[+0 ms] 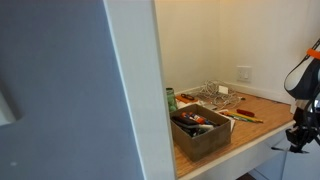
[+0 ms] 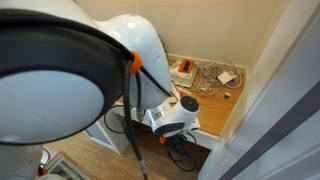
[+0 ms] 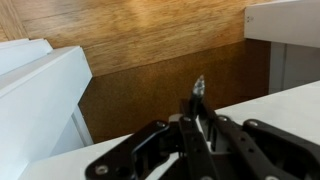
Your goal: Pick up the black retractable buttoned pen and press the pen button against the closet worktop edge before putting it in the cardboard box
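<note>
Just off the worktop's front edge, near the corner farthest from the cardboard box point(image 1: 200, 130), the pen point(image 3: 198, 100) is clamped between the closed fingers of the gripper point(image 3: 198, 126). Its long axis runs crosswise to the fingers. Which end is the button cannot be told. The closet worktop edge point(image 1: 258, 141) lies just beside the gripper, so the press probably needs that end aimed squarely at the rim.
</note>
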